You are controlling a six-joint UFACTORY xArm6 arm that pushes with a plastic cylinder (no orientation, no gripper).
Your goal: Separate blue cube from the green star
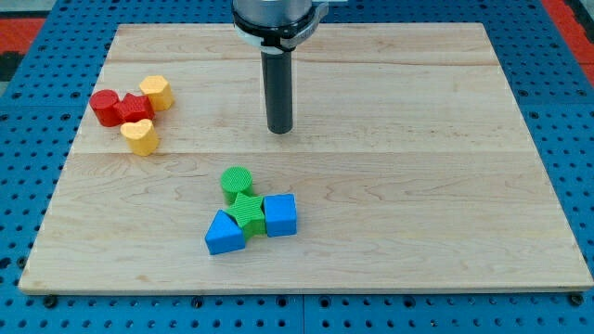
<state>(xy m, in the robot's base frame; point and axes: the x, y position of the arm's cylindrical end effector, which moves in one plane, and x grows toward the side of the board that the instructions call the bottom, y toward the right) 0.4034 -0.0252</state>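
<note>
The blue cube [280,215] sits low in the middle of the wooden board, touching the right side of the green star [246,210]. A blue triangular block [225,233] touches the star's lower left. A green cylinder [237,181] touches the star from above. My tip [280,130] is at the end of the dark rod, above this cluster and a little to the view's right of the green cylinder, with a clear gap between it and the blocks.
At the view's upper left lies a second cluster: a red cylinder [105,107], a red block [134,108], a yellow block [157,92] and a yellow heart [140,135]. The wooden board [418,186] lies on a blue pegboard surface.
</note>
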